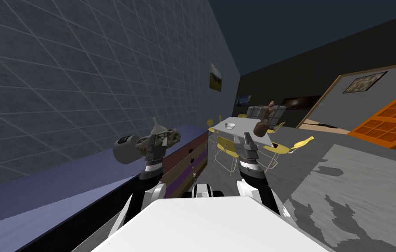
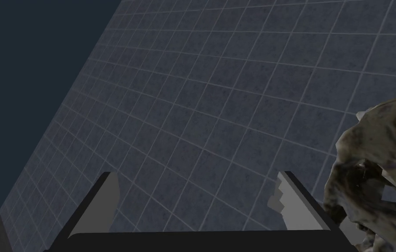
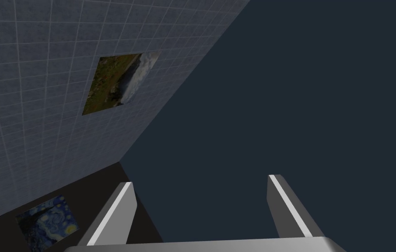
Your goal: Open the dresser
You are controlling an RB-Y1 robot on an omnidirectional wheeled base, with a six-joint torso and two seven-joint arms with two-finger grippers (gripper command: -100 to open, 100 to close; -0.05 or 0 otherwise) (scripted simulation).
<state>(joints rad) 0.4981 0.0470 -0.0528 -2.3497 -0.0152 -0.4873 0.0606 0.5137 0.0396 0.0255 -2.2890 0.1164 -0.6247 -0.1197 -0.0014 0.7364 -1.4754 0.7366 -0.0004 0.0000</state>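
The dresser runs along the tiled wall on my left, with a blue-purple top and brown and purple drawer fronts that sit flush. My left gripper is raised above the dresser top, pointing up at the wall, beside a mottled beige ornament. In the left wrist view that gripper is open and holds nothing, with the ornament just beside one finger. My right gripper is raised in front of me, away from the dresser. The right wrist view shows this gripper open and holding nothing.
A grey rounded object stands on the dresser top by the ornament. Past the dresser's end is a white table with yellow chairs and a brown figure. An orange panelled door stands far right.
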